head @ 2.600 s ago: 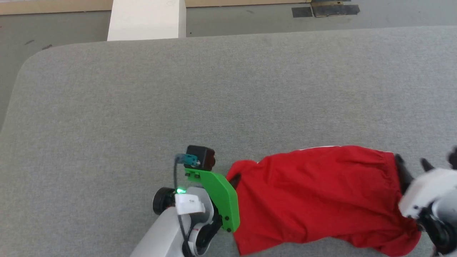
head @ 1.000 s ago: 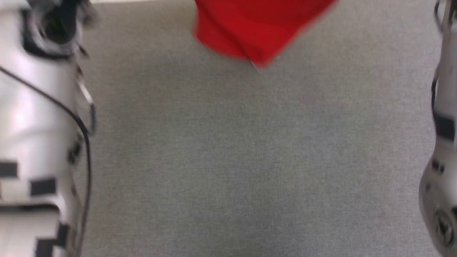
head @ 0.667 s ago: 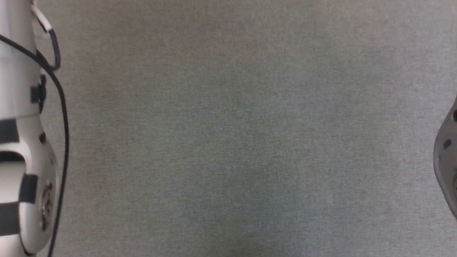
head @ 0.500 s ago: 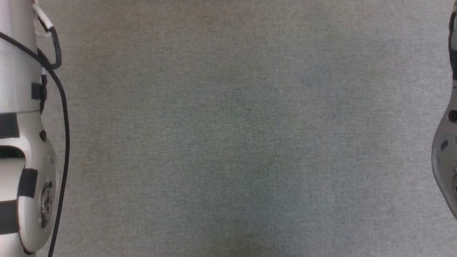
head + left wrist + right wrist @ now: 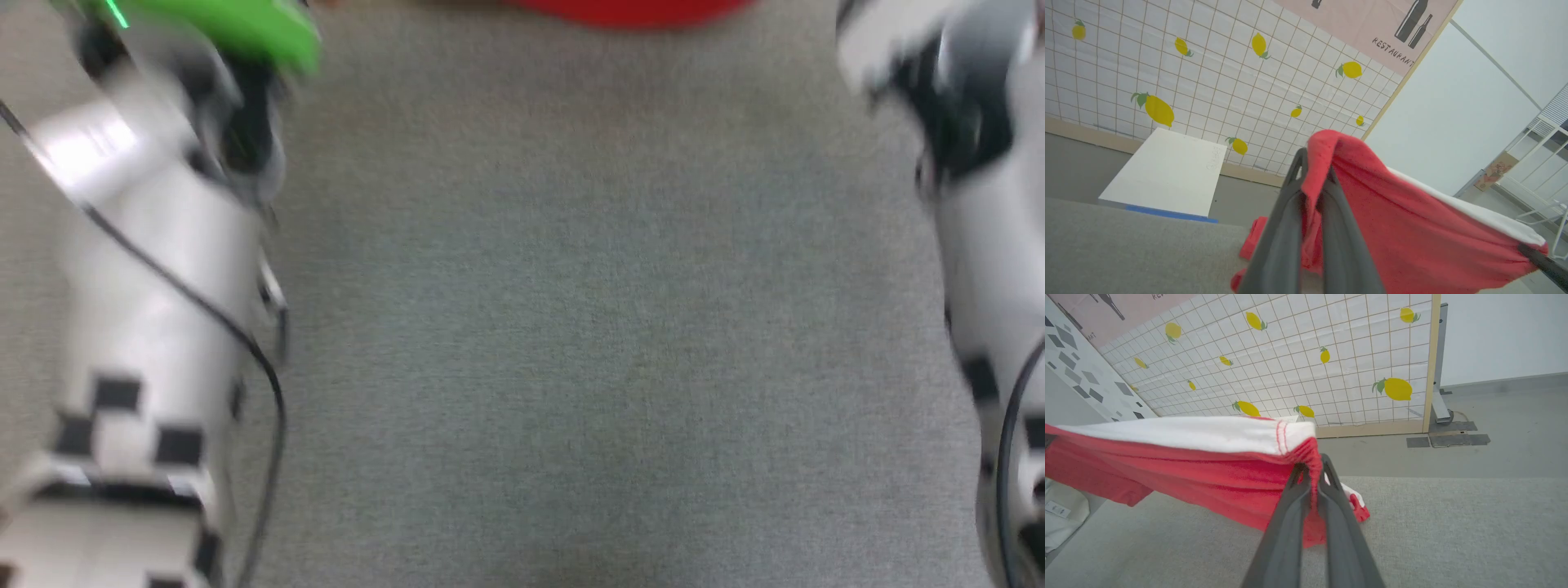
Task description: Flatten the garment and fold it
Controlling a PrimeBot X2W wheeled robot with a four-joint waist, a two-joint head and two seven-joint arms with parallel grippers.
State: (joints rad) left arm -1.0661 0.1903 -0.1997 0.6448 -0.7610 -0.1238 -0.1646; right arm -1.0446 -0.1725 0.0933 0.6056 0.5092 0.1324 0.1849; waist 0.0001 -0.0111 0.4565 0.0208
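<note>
The left gripper is closed on one end of the garment and the right gripper on the other, with red cloth pinched in each. It hangs stretched between them (white band uppermost) over the grey table.

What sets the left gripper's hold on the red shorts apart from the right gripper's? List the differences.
The left gripper pinches plain red fabric that bunches over its fingertips; the right gripper pinches the gathered red edge just under the white band's stitched end. The band starts away from the left gripper but right beside the right gripper. Shared: both are shut on the garment, stretched between them above the grey table.
</note>
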